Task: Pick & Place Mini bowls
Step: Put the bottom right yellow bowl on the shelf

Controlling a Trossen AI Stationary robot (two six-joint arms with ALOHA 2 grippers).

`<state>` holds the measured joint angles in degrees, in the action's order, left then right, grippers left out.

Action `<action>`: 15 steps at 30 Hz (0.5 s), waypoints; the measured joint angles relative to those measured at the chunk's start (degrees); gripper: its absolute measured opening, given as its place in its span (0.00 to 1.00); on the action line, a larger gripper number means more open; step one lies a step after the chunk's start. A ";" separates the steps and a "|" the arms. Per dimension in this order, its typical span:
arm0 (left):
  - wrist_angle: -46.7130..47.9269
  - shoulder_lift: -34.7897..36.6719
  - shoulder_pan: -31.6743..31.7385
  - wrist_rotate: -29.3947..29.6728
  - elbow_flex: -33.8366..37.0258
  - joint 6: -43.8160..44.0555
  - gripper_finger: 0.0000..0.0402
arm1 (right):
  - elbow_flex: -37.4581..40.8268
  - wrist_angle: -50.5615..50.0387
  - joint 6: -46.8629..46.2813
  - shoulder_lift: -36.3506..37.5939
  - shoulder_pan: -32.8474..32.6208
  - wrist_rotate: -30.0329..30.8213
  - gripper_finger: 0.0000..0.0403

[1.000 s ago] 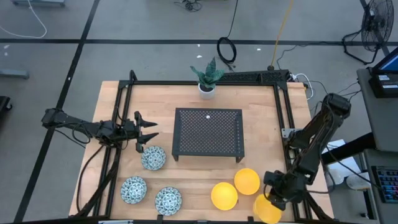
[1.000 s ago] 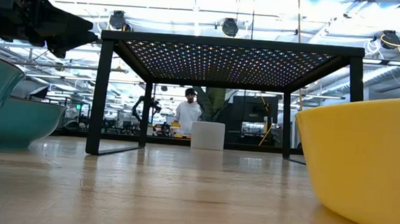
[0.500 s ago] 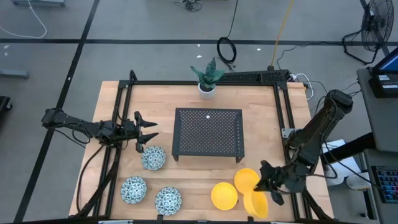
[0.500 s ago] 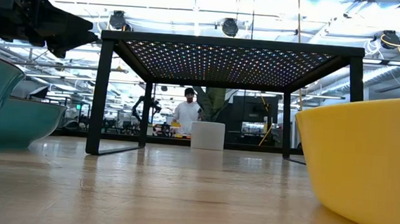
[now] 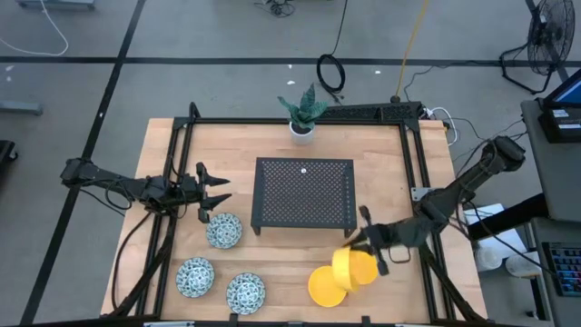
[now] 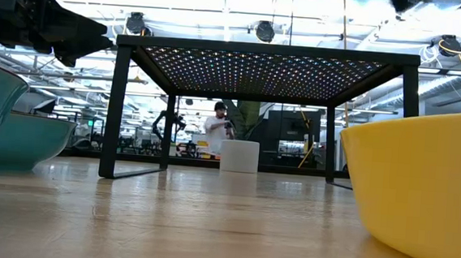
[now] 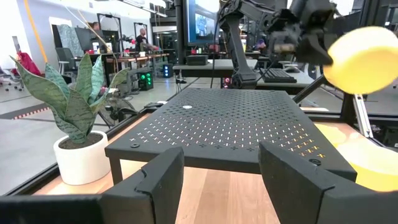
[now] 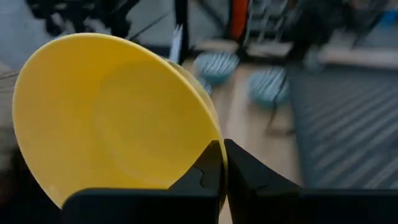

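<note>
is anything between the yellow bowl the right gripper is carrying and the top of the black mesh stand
Nothing visible. The right gripper holds the yellow bowl by its rim, just off the black mesh stand at its front right corner; the stand's top is bare.

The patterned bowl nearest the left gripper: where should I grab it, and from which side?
Pinch its rim, coming straight down from above. The patterned bowl sits upright and open-side up, and a thin rim suits a two-finger pinch, as the right gripper holds its yellow bowl. Take the rim edge nearest the left gripper, which is open and just beyond it.
</note>
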<state>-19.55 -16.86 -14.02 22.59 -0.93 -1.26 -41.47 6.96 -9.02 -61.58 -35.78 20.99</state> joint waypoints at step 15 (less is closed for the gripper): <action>0.00 0.00 0.00 0.00 0.00 0.00 0.53 | 0.00 20.36 27.12 -2.65 21.53 -0.01 0.00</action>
<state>-19.55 -16.86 -14.02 22.59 -0.93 -1.26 -41.47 27.33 18.11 -64.23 -14.25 20.99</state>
